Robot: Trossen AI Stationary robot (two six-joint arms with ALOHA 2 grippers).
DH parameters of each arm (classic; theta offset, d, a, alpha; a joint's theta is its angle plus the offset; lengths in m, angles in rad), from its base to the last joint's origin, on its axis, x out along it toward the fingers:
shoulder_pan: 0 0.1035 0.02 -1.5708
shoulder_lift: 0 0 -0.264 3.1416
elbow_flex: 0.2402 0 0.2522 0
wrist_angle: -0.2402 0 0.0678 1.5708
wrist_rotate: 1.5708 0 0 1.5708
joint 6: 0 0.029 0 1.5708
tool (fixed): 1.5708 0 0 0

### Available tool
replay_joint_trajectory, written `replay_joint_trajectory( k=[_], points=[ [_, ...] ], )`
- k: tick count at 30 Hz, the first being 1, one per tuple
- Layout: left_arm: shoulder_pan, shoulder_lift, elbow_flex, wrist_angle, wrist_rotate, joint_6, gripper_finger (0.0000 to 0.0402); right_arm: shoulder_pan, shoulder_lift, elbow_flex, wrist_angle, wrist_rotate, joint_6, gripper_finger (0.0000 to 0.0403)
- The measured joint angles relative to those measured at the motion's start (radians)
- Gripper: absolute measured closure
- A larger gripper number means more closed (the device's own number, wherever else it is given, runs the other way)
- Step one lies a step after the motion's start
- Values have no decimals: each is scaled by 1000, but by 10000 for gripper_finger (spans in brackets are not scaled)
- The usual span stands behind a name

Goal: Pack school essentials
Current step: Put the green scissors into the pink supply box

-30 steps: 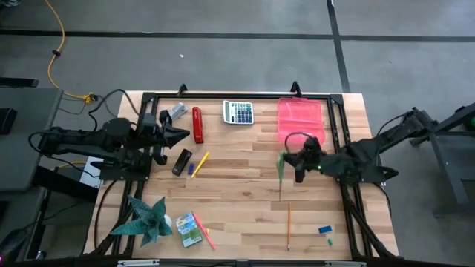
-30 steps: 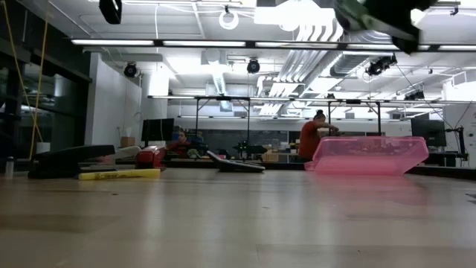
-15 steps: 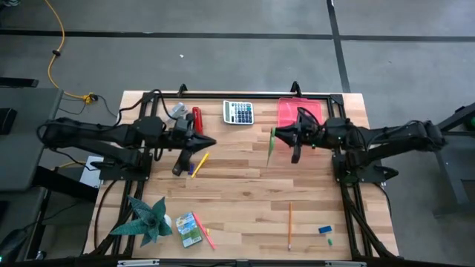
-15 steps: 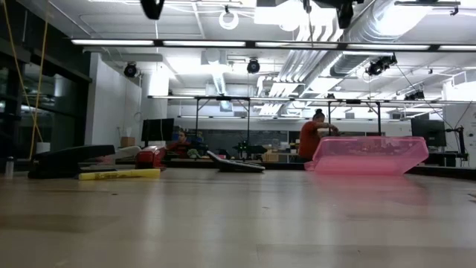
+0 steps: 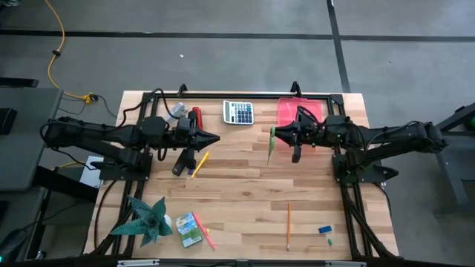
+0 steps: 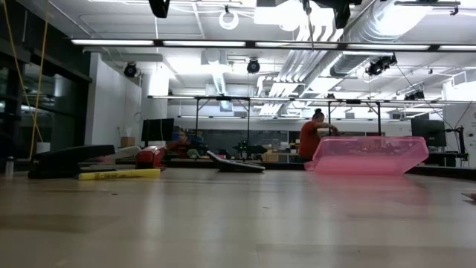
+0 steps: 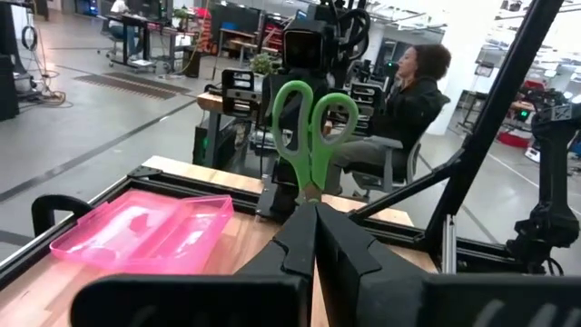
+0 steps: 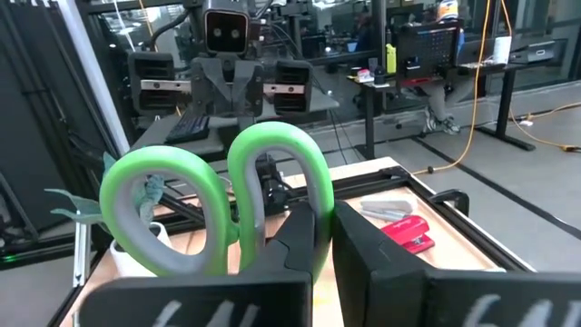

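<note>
My right gripper (image 5: 289, 138) hovers over the table's middle right, shut on the green-handled scissors (image 5: 271, 143), just near of the pink box (image 5: 300, 113). My left gripper (image 5: 217, 139) is shut on nothing and points at the scissors (image 7: 313, 118) from the left, a gap away. Lying flat on the table are the yellow stick (image 5: 200, 161), the crayon box (image 5: 189, 228) with the pink stick (image 5: 207, 238) beside it, the orange pencil (image 5: 289, 225) and the blue eraser (image 5: 324, 230). My right gripper pinches the scissors between its two fingers (image 8: 304, 241) just under the handle loops (image 8: 272, 186), coming in about level from the table's right. The scissors are lifted clear of the table. Their loops stand out past the fingers, facing the left arm. The fingers leave the blades in view.
The calculator (image 5: 238, 112) and red stapler (image 5: 197, 123) lie by the far edge, and a black oblong piece (image 5: 182, 162) sits beside the yellow stick. A green paper plant (image 5: 148, 219) stands at the near left corner. Bare wood shows in the middle. People sit beyond the table.
My right gripper carried the scissors up and toward the far-left, from the table's right side to beside the pink box, then held still. My left gripper reached toward the table's right, past the red stapler, stopping short of the scissors.
</note>
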Motion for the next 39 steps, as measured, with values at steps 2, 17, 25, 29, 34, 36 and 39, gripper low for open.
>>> replay_joint_trajectory(
  k=[2, 17, 25, 29, 34, 36, 39],
  points=[
    [0, -2, 0, 1, 0, -3, 401, 0, 0, 0, 5, 0, 0, 403],
    [0, -35, -1, -1, 2, 0, 401, -145, 22, 248, -531, 172, 3, 403],
    [0, -48, -1, -9, 2, 18, 401, -488, 145, 389, -1011, 230, -168, 403],
    [0, -48, -1, -9, 1, 18, 401, -608, 240, 389, -1060, 216, -268, 403],
    [0, -48, -1, -9, -4, 18, 401, -666, 364, 388, -1058, 178, -328, 403],
    [0, -48, -1, -9, -7, 18, 401, -668, 415, 388, -1060, 175, -348, 403],
    [0, -48, -1, -9, -9, 18, 401, -668, 480, 388, -1058, 171, -339, 403]
  ],
)
